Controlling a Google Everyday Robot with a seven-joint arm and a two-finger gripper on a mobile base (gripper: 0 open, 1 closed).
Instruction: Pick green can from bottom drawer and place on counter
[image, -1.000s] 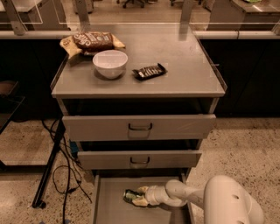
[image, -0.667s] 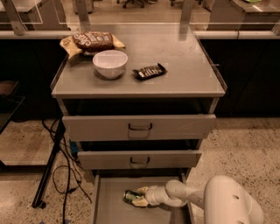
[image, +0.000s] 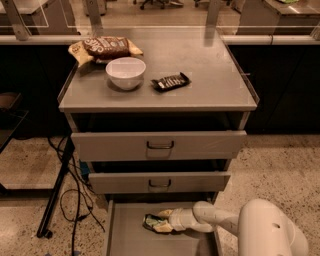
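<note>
The lowest grey metal bottom drawer (image: 111, 231) stood pulled out beyond the two upper handled drawers (image: 200, 146), exposing its flat floor to access from above. The small dark-green metallic green can (image: 151, 222) was held on its side just above that floor, toward the drawer's 12 o'clock edge. The two-finger gripper (image: 161, 222) reached in from 3 o'clock, with one pale finger on each side of the can, narrowly parted and apparently clamped on it. The can was being lifted within the drawer. The flat grey metal counter (image: 210, 75) offered bare space at 3 o'clock of the black snack wrapper (image: 171, 81) and the white bowl (image: 125, 72).
</note>
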